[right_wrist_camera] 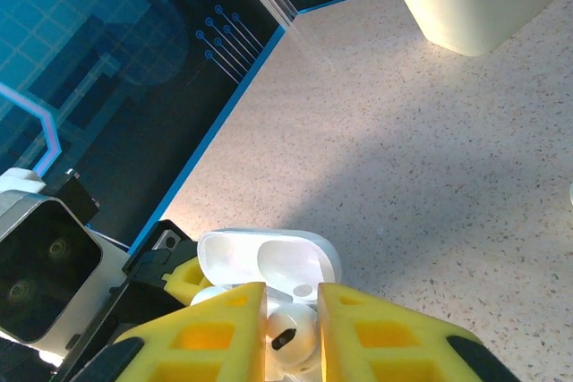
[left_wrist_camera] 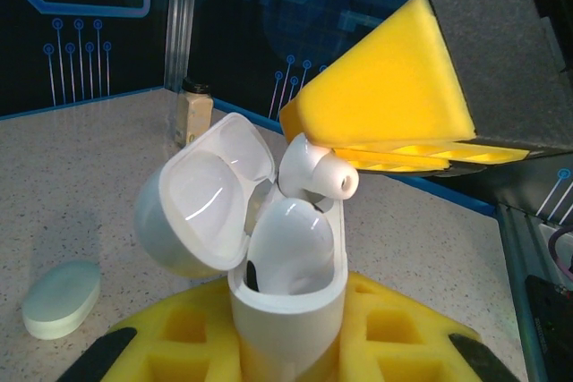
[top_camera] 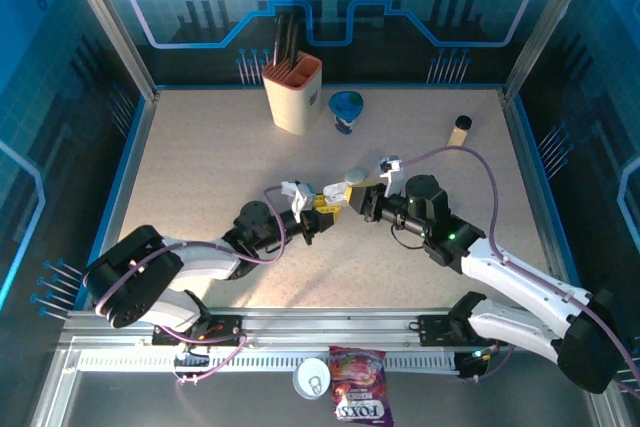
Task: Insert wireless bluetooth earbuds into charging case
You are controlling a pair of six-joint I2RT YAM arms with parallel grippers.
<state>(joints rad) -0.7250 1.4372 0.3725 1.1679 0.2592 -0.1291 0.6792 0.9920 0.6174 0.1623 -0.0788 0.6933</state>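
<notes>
**Earbud poised over the open case**

The left end effector (left_wrist_camera: 286, 346) is clamped on the white charging case (left_wrist_camera: 288, 297), held upright above the table (left_wrist_camera: 89, 185) with its lid swung open to the left; the right end effector (right_wrist_camera: 291, 337) pinches an earbud (left_wrist_camera: 315, 172) just above the case's mouth; I judge this wants a slow, straight descent into the free socket, letting go only once the bud sits flush.

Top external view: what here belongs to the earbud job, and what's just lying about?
Job: open charging case in the left claw; earbud in the right claw.
Lying about: utensil holder, blue object, small bottle, snack bag.
</notes>
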